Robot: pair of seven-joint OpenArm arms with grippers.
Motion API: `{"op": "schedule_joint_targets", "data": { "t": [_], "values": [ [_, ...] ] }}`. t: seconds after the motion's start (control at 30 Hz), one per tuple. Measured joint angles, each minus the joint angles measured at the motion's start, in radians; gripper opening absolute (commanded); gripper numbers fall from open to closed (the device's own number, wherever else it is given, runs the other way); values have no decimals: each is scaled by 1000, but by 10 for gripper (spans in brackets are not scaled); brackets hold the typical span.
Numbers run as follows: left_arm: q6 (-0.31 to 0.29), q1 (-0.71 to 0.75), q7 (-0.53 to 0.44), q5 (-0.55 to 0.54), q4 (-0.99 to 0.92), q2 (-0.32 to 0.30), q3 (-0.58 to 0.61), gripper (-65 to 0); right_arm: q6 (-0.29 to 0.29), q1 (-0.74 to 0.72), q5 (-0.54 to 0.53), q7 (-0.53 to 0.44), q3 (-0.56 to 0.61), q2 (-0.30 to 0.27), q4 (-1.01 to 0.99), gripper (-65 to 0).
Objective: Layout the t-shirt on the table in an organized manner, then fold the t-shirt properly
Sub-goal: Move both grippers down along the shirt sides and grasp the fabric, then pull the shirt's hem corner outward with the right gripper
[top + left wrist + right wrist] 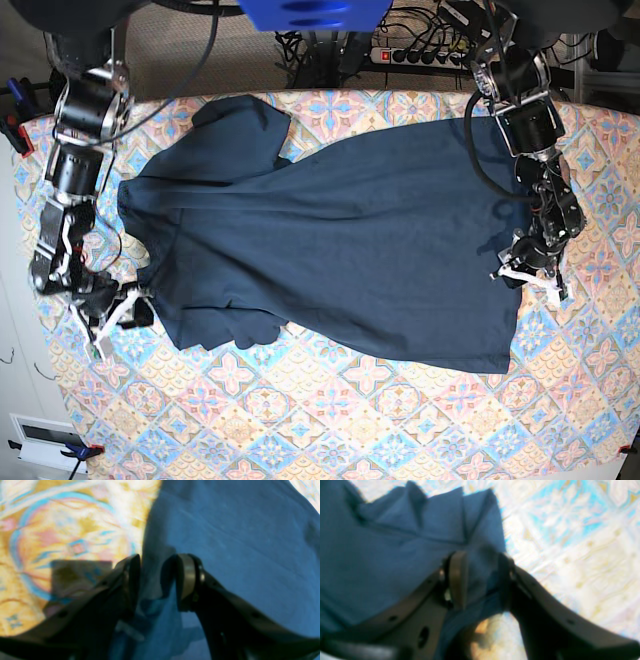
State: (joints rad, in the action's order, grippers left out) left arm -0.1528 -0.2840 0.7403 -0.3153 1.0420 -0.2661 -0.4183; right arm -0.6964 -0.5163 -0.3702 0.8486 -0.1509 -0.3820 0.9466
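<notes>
Clearly, both grippers are part open over the navy t-shirt at opposite ends of the garment. Seen by the left wrist camera, the left gripper is over the shirt's edge with its jaws, which are part open with a clear gap separating them. Beyond and to one side of those jaws the shirt is spreading out smooth and flat; on the other side the patterned tablecloth is showing bare, with the gripper's shadow falling across it.

Through the right wrist camera, the right gripper is likewise part open, its jaws over a pleated corner near the sleeve. Past the jaws the fabric is fanning into several sharp folds (the picture is blurred, so which seam this is cannot be told).

From the base view the t-shirt is lying spread across the table, mostly flat, with wrinkles along its near edge and one sleeve reaching toward the far edge. Pastel diamond tiles with floral medallions are covering the table. Behind it, cables and a power strip are lying on the floor, and a blue part of the rig is hanging over the far edge.
</notes>
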Motion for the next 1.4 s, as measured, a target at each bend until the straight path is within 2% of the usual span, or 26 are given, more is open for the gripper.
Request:
{"op": "schedule_joint_targets", "data": {
  "t": [0.1,0.23,0.4,0.5,0.73,0.97,1.13,1.33,1.4],
  "values": [
    [1,1,0,0,0,0,0,-426,1,-67,102,-121,27,-6,-69,-444],
    [0,2,3,1,0,0,0,-426,2,-54,210,-263,127,-12,-169,-444],
    [-1,3,6,-2,0,0,0,-426,0,-109,208,-397,351,-4,-209,-444],
    [-1,4,6,-2,0,-2,0,-427,-2,-145,185,-473,443,-3,-193,-444],
    [-1,4,7,-2,0,-2,0,-429,-4,-111,213,-450,495,-9,-216,-443],
    [-1,4,6,-2,0,-3,0,-429,-2,-124,209,-495,500,-10,-280,-442],
    [-1,4,6,-2,0,-2,0,-430,-2,-127,209,-550,614,-10,-282,-442],
    [-1,4,7,-2,0,-2,0,-430,-2,-126,209,-576,669,0,-279,-442],
    [-1,4,7,-2,0,-2,0,-430,18,-127,213,-589,715,32,-280,-442]
  ]
}}
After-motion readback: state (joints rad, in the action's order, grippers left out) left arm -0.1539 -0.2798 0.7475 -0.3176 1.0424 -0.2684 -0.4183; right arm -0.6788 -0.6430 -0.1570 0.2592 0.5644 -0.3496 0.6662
